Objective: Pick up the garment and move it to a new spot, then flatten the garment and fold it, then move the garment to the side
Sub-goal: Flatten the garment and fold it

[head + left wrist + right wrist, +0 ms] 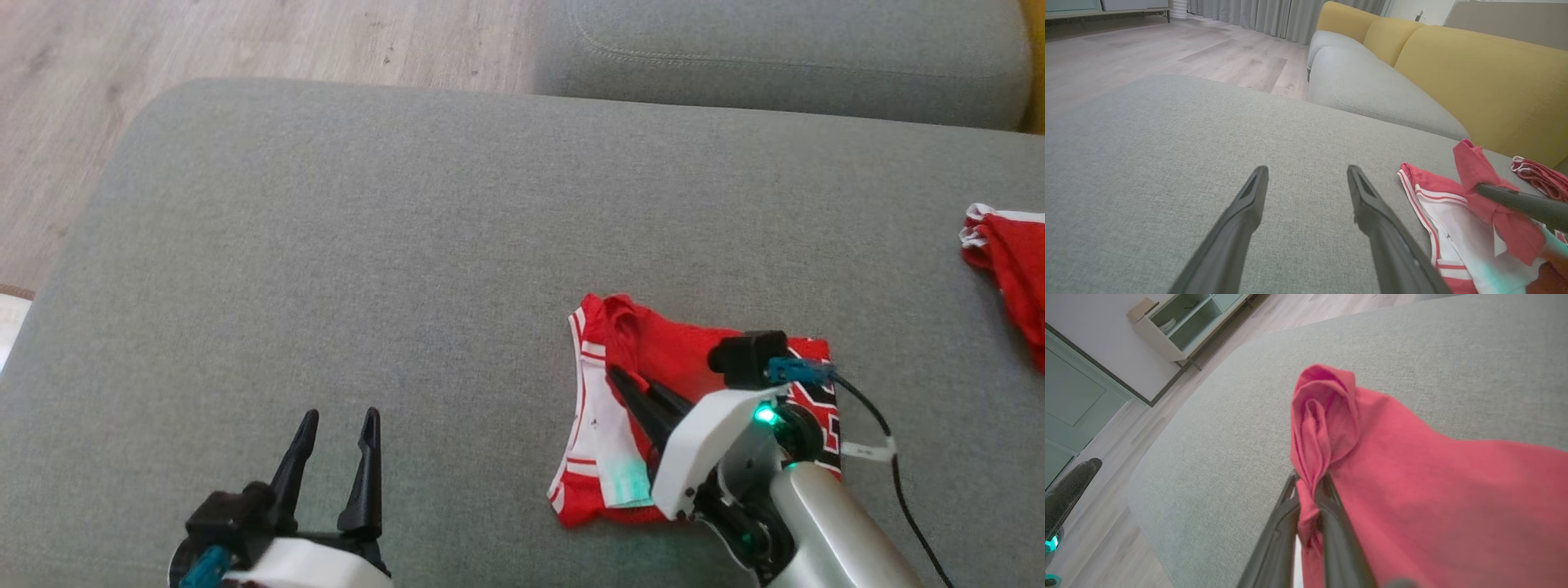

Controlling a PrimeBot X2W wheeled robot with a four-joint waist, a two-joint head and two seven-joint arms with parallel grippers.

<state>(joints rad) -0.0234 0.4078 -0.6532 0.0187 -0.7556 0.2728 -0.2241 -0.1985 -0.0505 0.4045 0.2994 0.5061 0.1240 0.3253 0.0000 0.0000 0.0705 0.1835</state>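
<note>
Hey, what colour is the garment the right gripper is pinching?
The garment is red with white panels and striped trim, best seen in the head view.

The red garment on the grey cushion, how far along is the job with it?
Looks done: flattening and most of the folding. The garment lies flat, in a compact folded shape, on the cushion. In hand: the right gripper is shut on a red fold, and the left gripper hangs open over bare cushion. Left: finishing the fold, moving it aside.
</note>
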